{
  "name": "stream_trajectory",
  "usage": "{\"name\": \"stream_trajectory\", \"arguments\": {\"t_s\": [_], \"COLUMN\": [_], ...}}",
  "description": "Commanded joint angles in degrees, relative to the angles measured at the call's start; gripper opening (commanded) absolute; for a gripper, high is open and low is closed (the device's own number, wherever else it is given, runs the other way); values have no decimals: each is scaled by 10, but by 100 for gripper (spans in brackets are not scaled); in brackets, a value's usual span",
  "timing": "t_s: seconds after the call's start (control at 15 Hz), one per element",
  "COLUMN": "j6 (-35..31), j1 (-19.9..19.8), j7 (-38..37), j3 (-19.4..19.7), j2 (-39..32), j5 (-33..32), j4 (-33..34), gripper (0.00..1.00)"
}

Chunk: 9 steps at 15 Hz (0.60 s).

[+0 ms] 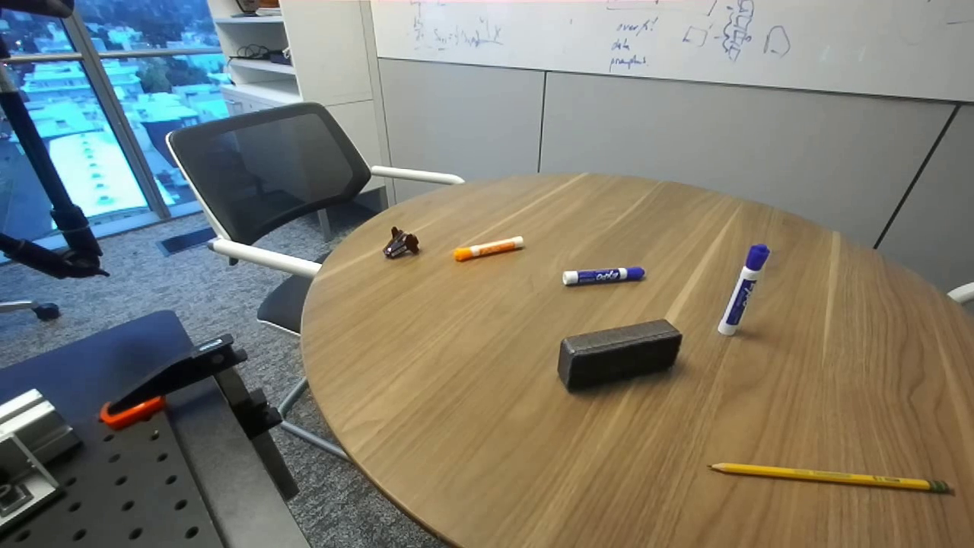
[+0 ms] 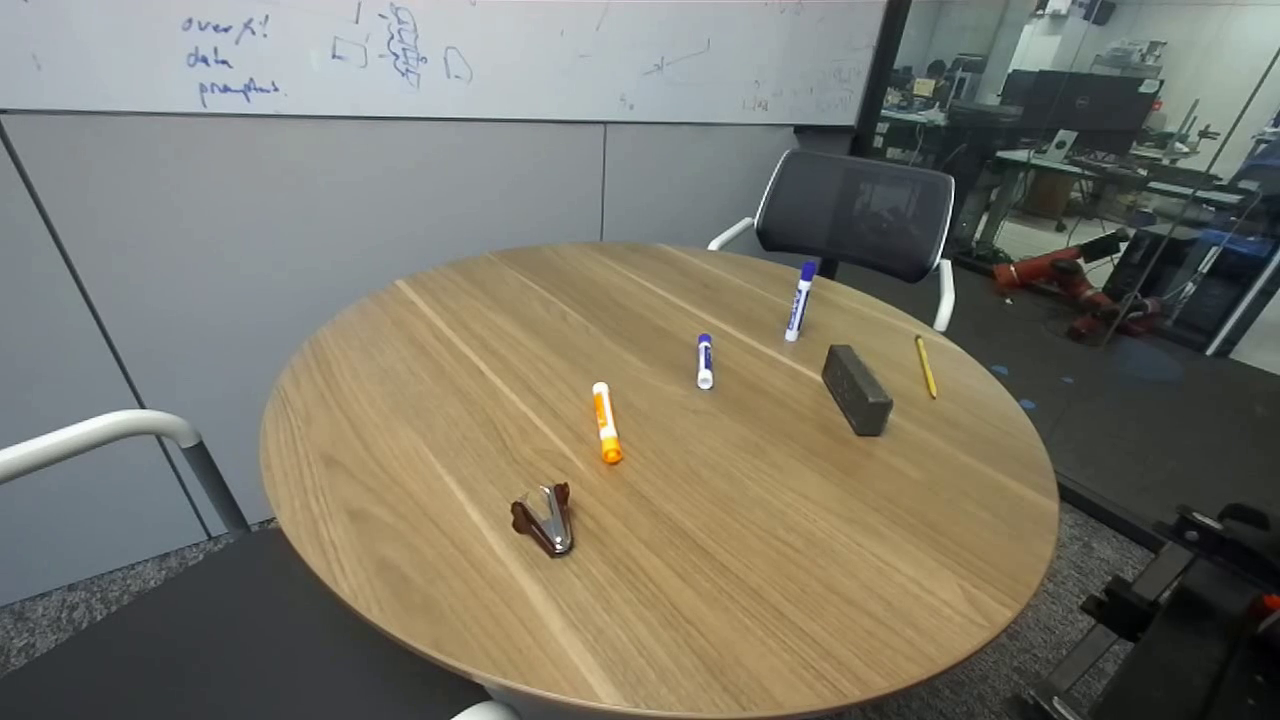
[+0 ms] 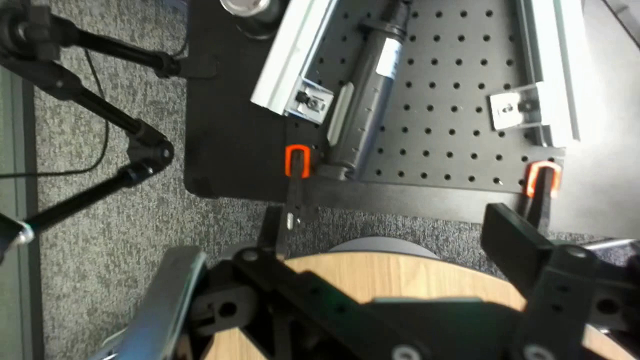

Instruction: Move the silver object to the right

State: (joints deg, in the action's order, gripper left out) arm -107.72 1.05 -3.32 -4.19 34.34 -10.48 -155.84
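The silver object is a small dark-brown and silvery metal clip with prongs, like a staple remover. It lies on the round wooden table near the edge by the chair in an exterior view (image 1: 401, 243). It also shows in an exterior view (image 2: 546, 522), with its silvery jaws apart. It is out of view in the wrist view. My gripper (image 3: 387, 232) shows in the wrist view with its fingers wide apart and nothing between them. It is above the near table edge, away from the silver object. My gripper does not show in either exterior view.
An orange marker (image 1: 488, 249), a lying blue-capped marker (image 1: 604, 276), an upright blue-capped marker (image 1: 742, 291), a black block (image 1: 620, 355) and a yellow pencil (image 1: 829, 476) are on the wooden table (image 1: 456, 365). A black perforated base plate (image 3: 440, 120) with orange-handled clamps adjoins the table.
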Motion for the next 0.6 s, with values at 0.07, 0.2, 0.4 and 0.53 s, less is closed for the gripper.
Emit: {"name": "stream_trajectory", "arguments": {"t_s": [0.07,0.2,0.4,0.53], "j6": [-83,-116,-139,-149], "j1": [34,37,45,57], "j7": [-114,-153,-191,-208], "j3": [-59,-74,-79,-75], "j2": [-168,-233,-336,-404], "j5": [51,51,50,71], "j4": [110,163,258,321], "gripper": [100,100,100,100]}}
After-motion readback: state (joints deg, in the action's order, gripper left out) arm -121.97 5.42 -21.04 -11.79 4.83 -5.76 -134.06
